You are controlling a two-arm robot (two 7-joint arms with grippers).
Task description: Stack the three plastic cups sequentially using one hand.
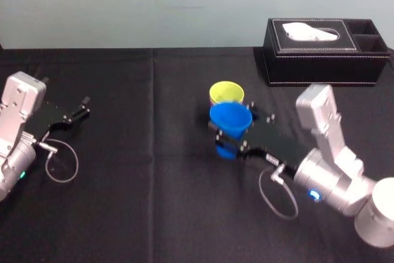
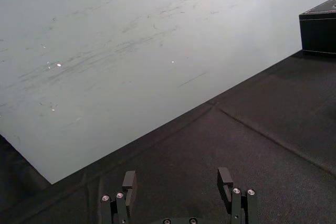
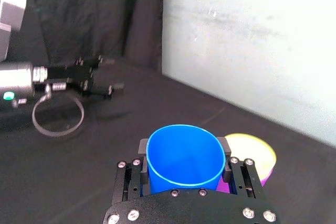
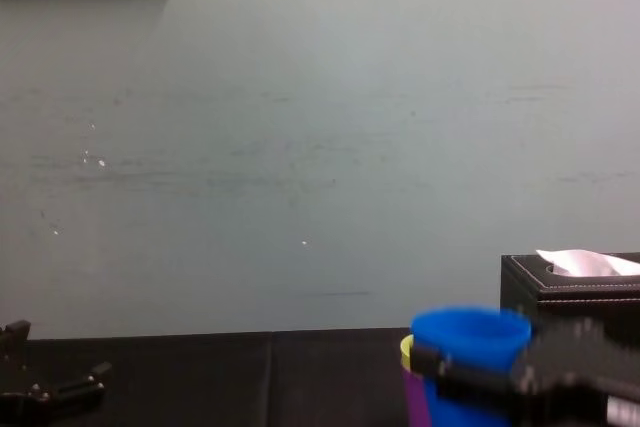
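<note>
Our right pincer (image 1: 233, 135) is clamped on the blue cup (image 1: 231, 119), holding it raised just beside the yellow-green cup (image 1: 225, 92), which sits inside the purple cup (image 3: 265, 174) on the counter (image 1: 154, 201). We judge one nesting done and one left: the blue cup, nothing in it, must yet drop into the yellow-green one. Our left pincer (image 1: 85, 106) lies idle far left, fingers apart; the black box (image 1: 320, 66) behind holds a tissue (image 1: 308, 31).

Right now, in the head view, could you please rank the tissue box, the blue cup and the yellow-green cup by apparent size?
1. black tissue box
2. blue cup
3. yellow-green cup, partly hidden behind the blue one, so this place is unsure.
</note>
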